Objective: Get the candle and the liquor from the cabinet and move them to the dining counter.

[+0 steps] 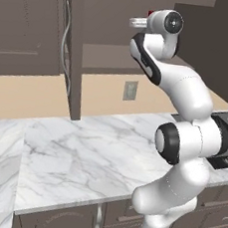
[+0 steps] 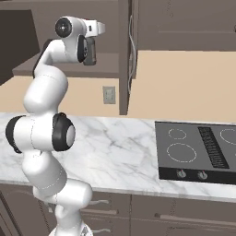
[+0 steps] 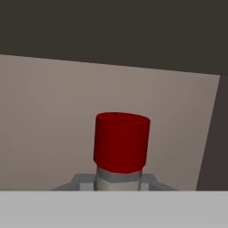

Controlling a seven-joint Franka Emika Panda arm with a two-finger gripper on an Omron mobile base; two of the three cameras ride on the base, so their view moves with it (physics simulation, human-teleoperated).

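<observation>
One liquor (image 3: 121, 147) bottle, apparently gripped by the hand (image 3: 119, 187).

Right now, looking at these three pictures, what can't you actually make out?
- Bottle body: hand view, cut off at the bottom edge below the red cap.
- Gripper fingertips: hand view, cut off at the same edge.
- Cabinet shelf contents: left base view, hidden behind the arm; a candle can't be made out.
</observation>
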